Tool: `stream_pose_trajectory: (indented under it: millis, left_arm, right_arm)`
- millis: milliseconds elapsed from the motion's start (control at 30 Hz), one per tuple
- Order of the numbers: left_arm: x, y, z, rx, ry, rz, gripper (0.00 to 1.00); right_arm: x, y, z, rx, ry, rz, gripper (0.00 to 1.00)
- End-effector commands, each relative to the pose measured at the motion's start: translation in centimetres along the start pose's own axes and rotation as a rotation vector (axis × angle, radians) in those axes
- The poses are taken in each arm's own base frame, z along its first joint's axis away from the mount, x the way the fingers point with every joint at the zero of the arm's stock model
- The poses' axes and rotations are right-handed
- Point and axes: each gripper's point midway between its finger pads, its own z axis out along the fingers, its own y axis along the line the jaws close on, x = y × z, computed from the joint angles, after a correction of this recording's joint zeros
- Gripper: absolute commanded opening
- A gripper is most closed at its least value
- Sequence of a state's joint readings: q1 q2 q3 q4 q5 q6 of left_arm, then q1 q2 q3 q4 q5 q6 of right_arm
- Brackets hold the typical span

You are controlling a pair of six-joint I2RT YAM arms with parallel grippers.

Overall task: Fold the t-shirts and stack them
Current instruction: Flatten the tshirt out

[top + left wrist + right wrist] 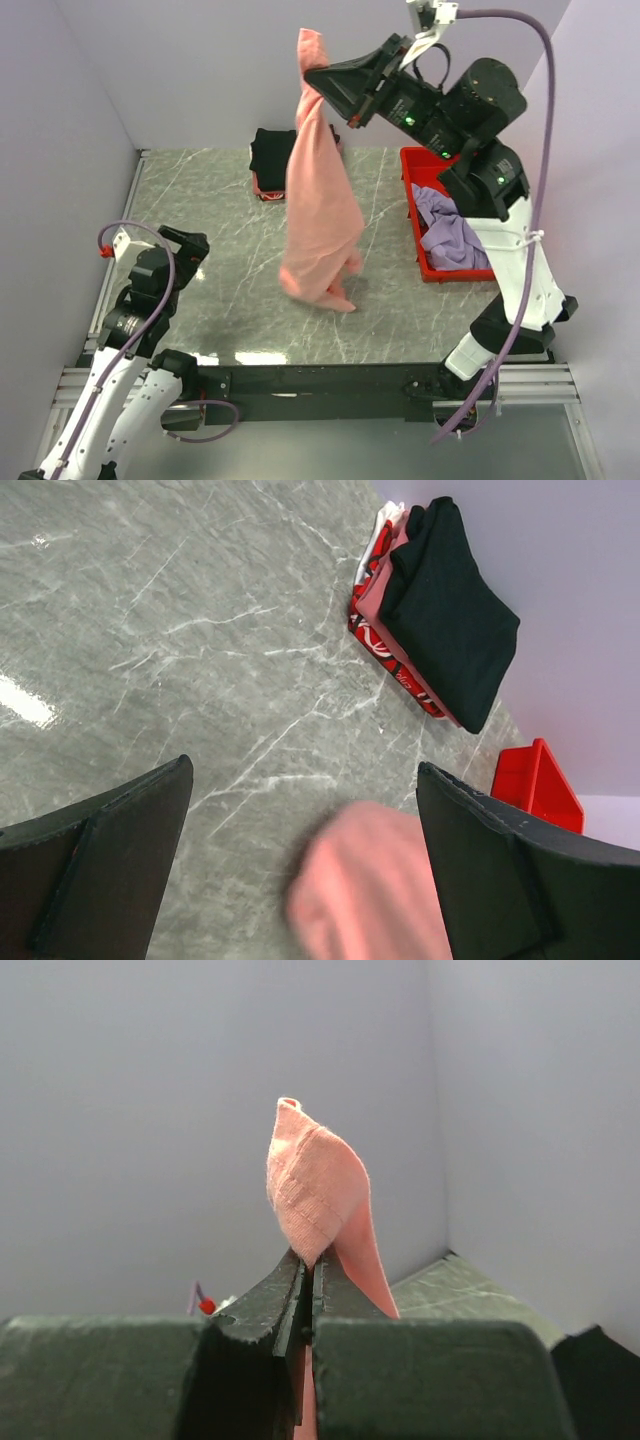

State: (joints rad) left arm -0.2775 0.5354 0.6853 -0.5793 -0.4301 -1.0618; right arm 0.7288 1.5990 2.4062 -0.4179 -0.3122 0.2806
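Observation:
My right gripper (316, 78) is raised high over the table's back and is shut on a salmon-pink t-shirt (318, 205). The shirt hangs down from it in a long drape, and its lower end hangs free above the marble top (325, 288). In the right wrist view a peak of pink cloth (312, 1185) sticks up out of the pinched jaws (308, 1260). My left gripper (300, 865) is open low at the near left, with the blurred pink cloth (370, 890) showing beyond its fingers. A black folded t-shirt (272, 160) tops a pile at the back. A lavender-purple t-shirt (448, 228) lies crumpled in the tray.
A red plastic tray (412, 170) stands at the right side of the table under my right arm. Beneath the black shirt, the back pile (385, 640) shows pink, white and red patterned cloth. Lilac walls close in the table on three sides.

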Motion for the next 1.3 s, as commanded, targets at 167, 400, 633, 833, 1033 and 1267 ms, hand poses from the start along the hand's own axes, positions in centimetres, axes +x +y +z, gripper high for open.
stream_pose_trajectory:
  millis: [167,400,633,833,1033,1267]
  left_arm:
    - [-0.3,-0.2,-1.5,0.014,0.021,-0.023,0.99]
    - [1.5,0.5,-1.1,-0.003,0.091,-0.004,0.99]
    - [4.2,0.8,-0.2,0.012,0.194,0.048,0.99]
    - [9.4,0.4,-0.3,0.114,0.428,0.113,0.99]
    - [14.8,2.4,-2.1,0.153,0.641,0.091,0.99]
    - [17.4,3.0,-3.6,0.191,0.695,0.002,0.99]
  right_arm:
    - [-1.3,-0.3,0.7,0.046,-0.108,0.023,0.0]
    - [8.3,-11.9,-2.4,0.557,0.073,-0.024,0.0]
    - [18.5,-24.9,-12.5,0.989,0.254,0.087,0.0]
    - [25.4,-29.2,-20.8,1.175,0.367,0.137,0.0]
    - [27.7,-29.3,-24.7,1.229,0.376,0.171,0.0]
    - [28.7,-28.7,-25.4,1.196,0.367,0.2,0.0]
